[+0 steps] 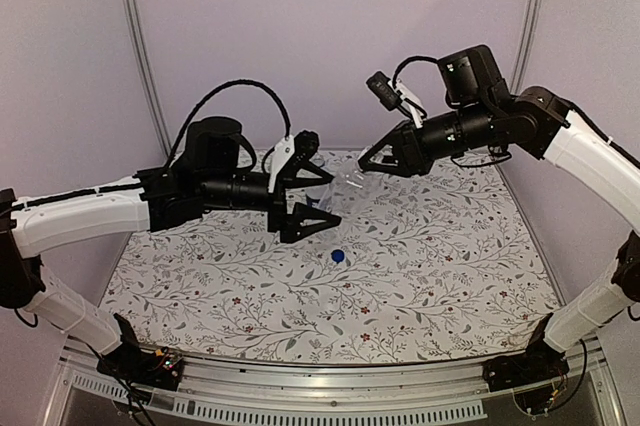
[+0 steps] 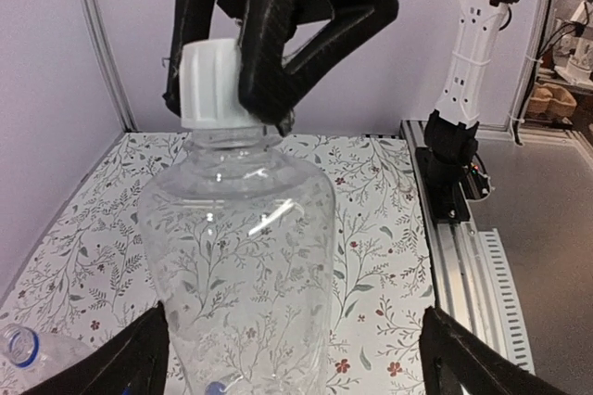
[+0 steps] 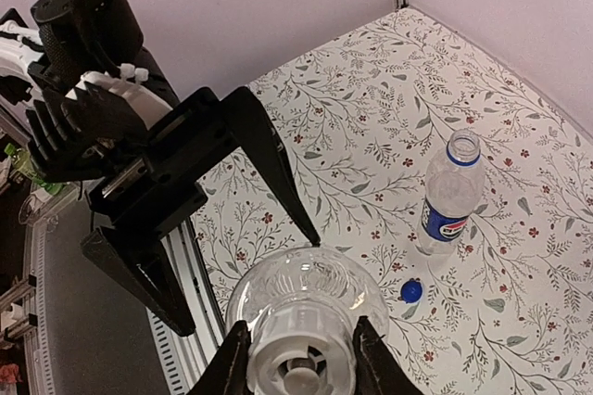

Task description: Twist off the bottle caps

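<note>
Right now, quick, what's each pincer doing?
Left pincer: open, its fingers either side of the clear bottle.
Right pincer: closed on the white cap.

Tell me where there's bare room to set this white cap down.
Bare cloth: the near strip between blue cap and arm bases, and the right side under the right arm. Crowded mid-table: left gripper, right gripper, clear bottle, labelled bottle.

Both arms raised off the table, grippers facing each other.
Wrist level on left gripper (image 1: pixel 335 196), jaws spread wide; right gripper (image 1: pixel 365 168) tilts down-left, fingers pinched on white cap (image 2: pixel 208 84).
</note>
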